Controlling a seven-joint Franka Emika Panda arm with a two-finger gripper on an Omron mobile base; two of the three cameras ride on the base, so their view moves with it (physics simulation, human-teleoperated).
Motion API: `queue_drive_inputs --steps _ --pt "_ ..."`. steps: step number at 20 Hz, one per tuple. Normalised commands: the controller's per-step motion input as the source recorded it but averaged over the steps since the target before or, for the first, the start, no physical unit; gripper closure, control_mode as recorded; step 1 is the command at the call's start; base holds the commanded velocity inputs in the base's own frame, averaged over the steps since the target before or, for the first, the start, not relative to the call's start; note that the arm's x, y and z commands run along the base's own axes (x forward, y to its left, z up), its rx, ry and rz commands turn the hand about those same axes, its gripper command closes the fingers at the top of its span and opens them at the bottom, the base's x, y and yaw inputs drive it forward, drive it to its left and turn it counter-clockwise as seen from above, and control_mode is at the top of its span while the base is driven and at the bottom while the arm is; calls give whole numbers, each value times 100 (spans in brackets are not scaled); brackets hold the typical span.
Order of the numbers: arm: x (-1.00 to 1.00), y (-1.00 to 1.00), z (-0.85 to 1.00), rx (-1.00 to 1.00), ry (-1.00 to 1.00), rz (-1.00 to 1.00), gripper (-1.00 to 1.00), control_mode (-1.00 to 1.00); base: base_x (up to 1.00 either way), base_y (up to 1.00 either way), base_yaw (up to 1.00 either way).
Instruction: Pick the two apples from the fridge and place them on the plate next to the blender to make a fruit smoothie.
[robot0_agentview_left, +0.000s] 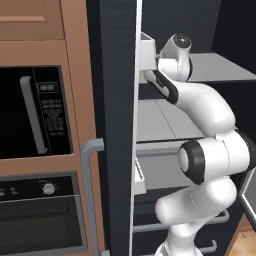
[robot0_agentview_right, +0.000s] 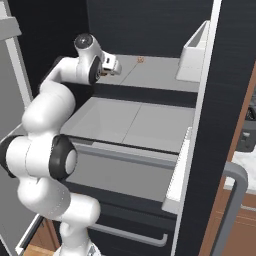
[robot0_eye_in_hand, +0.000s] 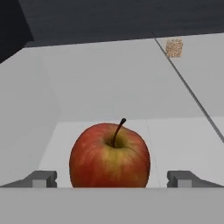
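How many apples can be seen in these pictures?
1. One red-yellow apple sits on the pale fridge shelf, between the open gripper's fingertips. A second apple may be hidden.

Even flat rendered light, soft shadows, no glare; dark fridge (robot0_agentview_right: 150, 20) interior; slightly soft focus.

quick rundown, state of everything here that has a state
fridge: door open, pale shelves showing
apple: upright on the shelf, stem up, between the pincer tips, not gripped
pincer: open, level with the apple, one tip on each side
fridge drawer: shut
microwave: door shut
oven: door shut
small brown cube: resting on the shelf, further back
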Motion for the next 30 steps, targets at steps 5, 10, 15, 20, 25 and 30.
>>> queue_drive_inputs --steps 5,10,15,20,25,30 --pt "24 0 -10 0 4 0 -100 -100 0 0 0" --pt "0 4 -27 -2 6 0 100 -100 0 0 0" --pt "0 11 -12 -1 -1 0 100 -100 0 0 0" --pt "-51 2 6 1 -21 0 100 -100 0 0 0" --pt "-100 -11 4 7 -16 0 100 -100 0 0 0" --pt "-100 -22 6 10 0 0 100 -100 0 0 0"
